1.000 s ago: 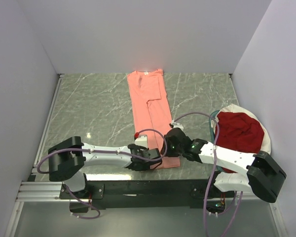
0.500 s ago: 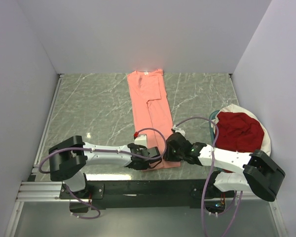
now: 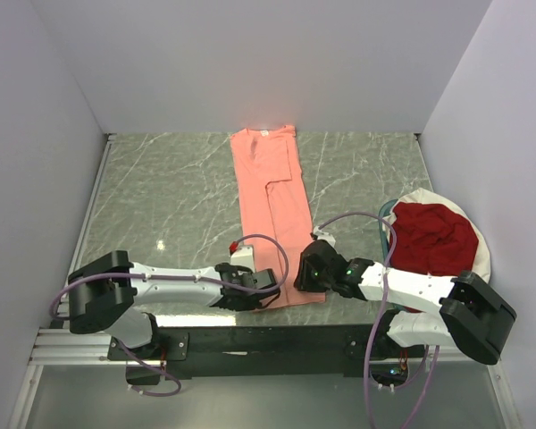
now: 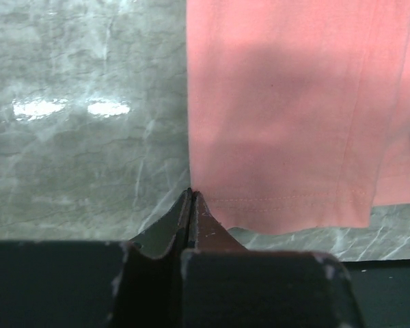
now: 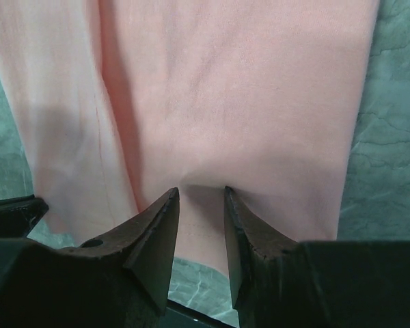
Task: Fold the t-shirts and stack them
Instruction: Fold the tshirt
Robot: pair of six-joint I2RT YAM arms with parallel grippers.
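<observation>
The salmon-pink t-shirt (image 3: pixel 270 192) lay flat on the marbled table (image 3: pixel 161 197), folded lengthwise into a long narrow strip, with both arms bent over its near hem. The left hand (image 4: pixel 191 199) had its fingers pressed together at the hem's left corner; whether any cloth was caught between them could not be told. The right hand (image 5: pixel 201 195) held its fingers a narrow gap apart, tips down on the right half of the hem, a faint pucker of cloth between them.

From there the strip ran away across the table to its collar and small white neck label (image 3: pixel 262 130) at the far edge. Well apart to the right, the dark red t-shirt (image 3: pixel 433 237) sat heaped in the white-rimmed round basket (image 3: pixel 484 261).

The pink cloth looked thin, light and limp, likely to sag and to slide on the smooth table. The two hem corners seemed the best hold, pinched through every layer so that the strip would lift evenly toward the collar.
</observation>
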